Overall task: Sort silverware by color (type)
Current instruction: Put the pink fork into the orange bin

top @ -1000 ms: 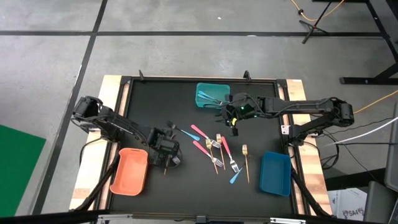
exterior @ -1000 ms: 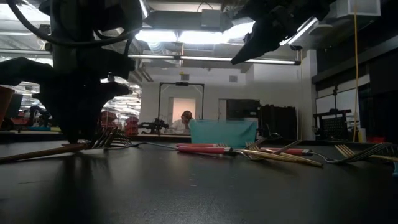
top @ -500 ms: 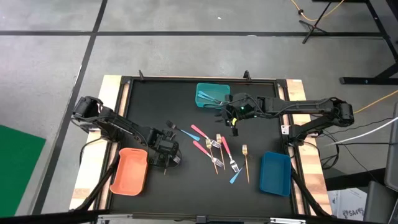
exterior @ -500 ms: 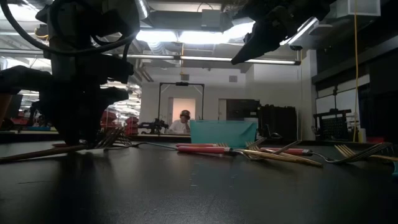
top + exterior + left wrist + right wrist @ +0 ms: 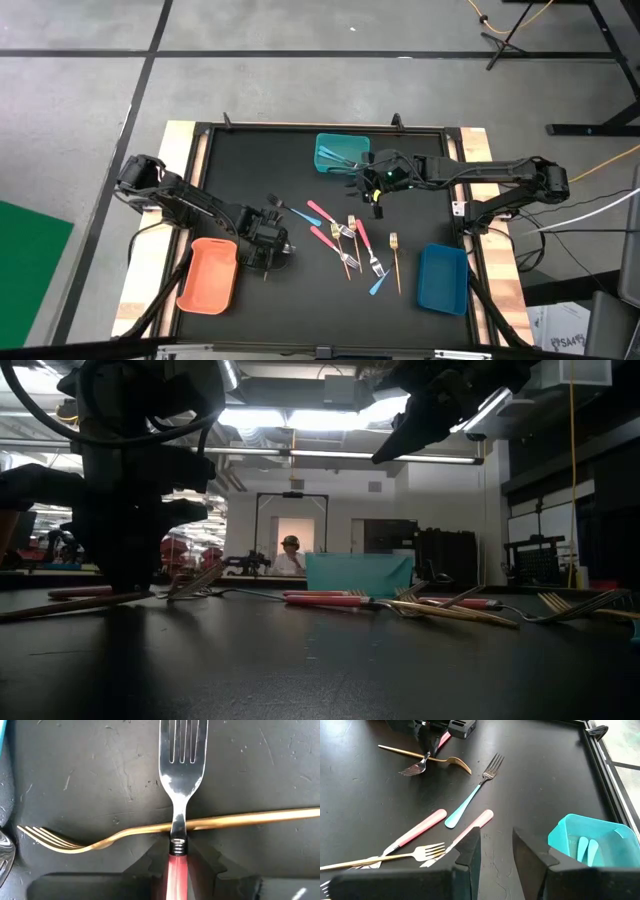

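Here, what we see:
Counter (image 5: 240, 160): black mat, forks scattered.
Left claw (image 5: 268, 250): clamped on pink fork (image 5: 178, 795), over gold fork (image 5: 100, 840).
Right claw (image 5: 378, 200): parted, empty.
Room: a person (image 5: 291, 556) far behind.

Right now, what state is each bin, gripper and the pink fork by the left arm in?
Left gripper: shut on pink fork, which crosses over gold fork.
Right gripper: open, empty.
Teal bin: holds blue utensils.
Orange bin: empty.
Blue bin: empty.
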Available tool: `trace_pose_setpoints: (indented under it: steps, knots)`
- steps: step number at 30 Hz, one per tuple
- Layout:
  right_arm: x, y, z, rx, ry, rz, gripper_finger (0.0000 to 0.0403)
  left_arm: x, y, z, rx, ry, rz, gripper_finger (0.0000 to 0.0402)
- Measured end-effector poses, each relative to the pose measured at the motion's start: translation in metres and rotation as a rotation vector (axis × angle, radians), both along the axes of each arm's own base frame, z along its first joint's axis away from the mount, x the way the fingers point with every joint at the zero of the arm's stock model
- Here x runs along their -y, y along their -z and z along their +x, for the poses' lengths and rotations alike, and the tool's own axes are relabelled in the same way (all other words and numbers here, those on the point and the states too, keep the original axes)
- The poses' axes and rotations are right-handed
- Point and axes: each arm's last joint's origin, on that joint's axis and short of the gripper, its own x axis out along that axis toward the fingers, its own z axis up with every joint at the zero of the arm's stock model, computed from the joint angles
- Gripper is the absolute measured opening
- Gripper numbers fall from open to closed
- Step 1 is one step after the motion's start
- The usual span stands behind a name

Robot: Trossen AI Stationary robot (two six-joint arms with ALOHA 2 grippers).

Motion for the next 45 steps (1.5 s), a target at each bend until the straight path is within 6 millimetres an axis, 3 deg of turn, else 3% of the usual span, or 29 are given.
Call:
trace_pose_setpoints:
  steps: [13,18,23,29,35,39,45]
  knots:
    - [0.0,0.0,0.0,-0.001,0.0,0.0,0.0099,0.002,-0.011,0.008,0.028,-0.004,-0.008,0.0041]
    - [0.0,0.0,0.0,-0.001,0.0,0.0,0.0099,0.005,-0.029,0.018,0.043,-0.011,-0.016,0.0041]
    - [0.0,0.0,0.0,-0.001,-0.001,0.001,0.0099,0.008,-0.061,0.031,0.065,-0.066,-0.038,0.0041]
    - [0.0,0.0,0.0,-0.001,-0.002,0.001,0.0099,0.014,-0.113,0.044,0.111,-0.29,-0.13,0.0041]
    - [0.0,0.0,0.0,-0.002,-0.002,0.002,0.0099,0.027,-0.154,0.04,0.08,-0.617,-0.278,0.0041]
    - [0.0,0.0,0.0,-0.003,-0.003,0.002,0.0099,0.046,-0.164,0.031,0.059,-0.772,-0.326,0.0041]
    - [0.0,0.0,0.0,-0.004,-0.003,0.003,0.0099,0.081,-0.163,0.01,0.0,-0.979,-0.369,0.0041]
